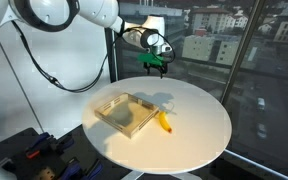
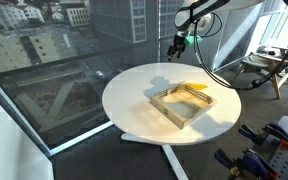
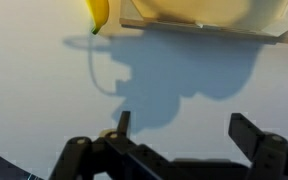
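Claw (image 3: 181,126) spread wide, yellow banana (image 3: 99,12), greenish tip, beside wooden tray (image 3: 214,27)

table (image 1: 199,125): round, white | windows (image 2: 54,50): city view, daylight | floor (image 2: 84,155): dark

Yellow banana (image 1: 164,122), prob. tan tray (image 1: 125,113)

On the bench (image 1: 199,135) the tray (image 1: 126,113) sits near the middle. In an exterior view the banana (image 1: 164,122) lies on the bench just beside the tray's wall, at four o'clock of it. The claw (image 1: 156,66) hangs above the bench at one o'clock of the tray, apart from both. In the wrist view the banana lies at eleven o'clock of the claw and the tray at twelve.
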